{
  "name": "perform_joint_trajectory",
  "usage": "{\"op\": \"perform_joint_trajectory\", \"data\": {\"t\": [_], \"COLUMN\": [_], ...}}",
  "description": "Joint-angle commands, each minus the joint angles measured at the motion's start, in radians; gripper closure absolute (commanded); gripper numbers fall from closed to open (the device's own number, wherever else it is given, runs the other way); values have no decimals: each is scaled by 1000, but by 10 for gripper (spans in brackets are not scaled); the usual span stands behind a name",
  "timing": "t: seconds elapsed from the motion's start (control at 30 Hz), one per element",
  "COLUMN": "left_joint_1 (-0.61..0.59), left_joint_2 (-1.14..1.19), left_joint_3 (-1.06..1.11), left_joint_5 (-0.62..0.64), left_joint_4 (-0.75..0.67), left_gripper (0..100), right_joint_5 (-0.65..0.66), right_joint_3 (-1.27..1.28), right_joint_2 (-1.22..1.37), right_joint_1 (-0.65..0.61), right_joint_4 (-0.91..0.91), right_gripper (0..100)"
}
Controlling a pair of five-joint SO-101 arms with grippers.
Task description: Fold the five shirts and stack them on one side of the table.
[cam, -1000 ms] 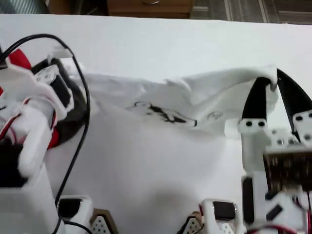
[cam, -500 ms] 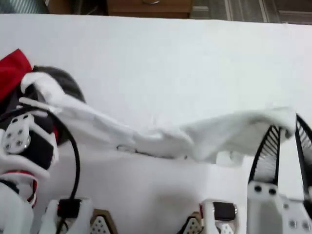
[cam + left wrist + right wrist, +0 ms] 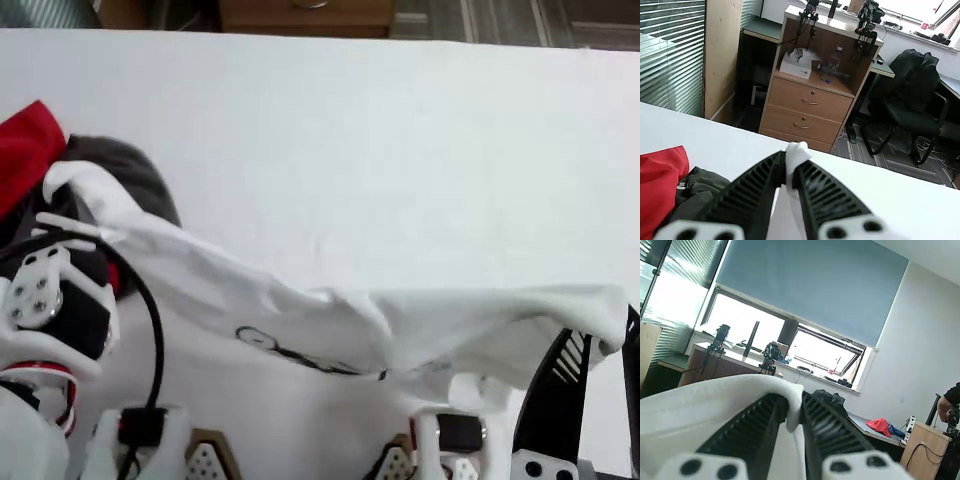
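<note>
Soft white cotton shirt [image 3: 400, 325] sags, light and limp; left hand [image 3: 791, 170] and right hand [image 3: 795, 412] clamp its ends.

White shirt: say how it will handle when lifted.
The white shirt sags between its held ends, so it is likely floppy. It is probably light, hanging from small pinches. Left gripper and right gripper pinch only edges, so it may slip.

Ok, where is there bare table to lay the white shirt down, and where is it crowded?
The far half of the table is bare, from the far edge down to the white shirt stretched between both jaws. Crowded: the left edge, with the red shirt and dark cloth, and the near edge by the arm bases.
</note>
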Motion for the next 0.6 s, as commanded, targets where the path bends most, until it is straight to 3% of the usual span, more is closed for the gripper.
{"op": "perform_joint_trajectory", "data": {"t": [0.0, 0.2, 0.4, 0.57], "left_joint_1": [-12, -11, -12, -11], "left_joint_2": [6, 6, -3, -48], "left_joint_3": [-21, -16, 199, 231], "left_joint_5": [5, 6, 3, 9], "left_joint_4": [3, 6, -23, -54], "left_gripper": [975, 975, 975, 975], "right_joint_5": [-5, -5, -6, -5], "right_joint_3": [-5, 3, 3, 3], "right_joint_2": [4, 41, 45, 42], "right_joint_1": [5, 5, 5, 5], "right_joint_4": [4, -2, -4, -4], "right_gripper": [980, 980, 980, 980]}}
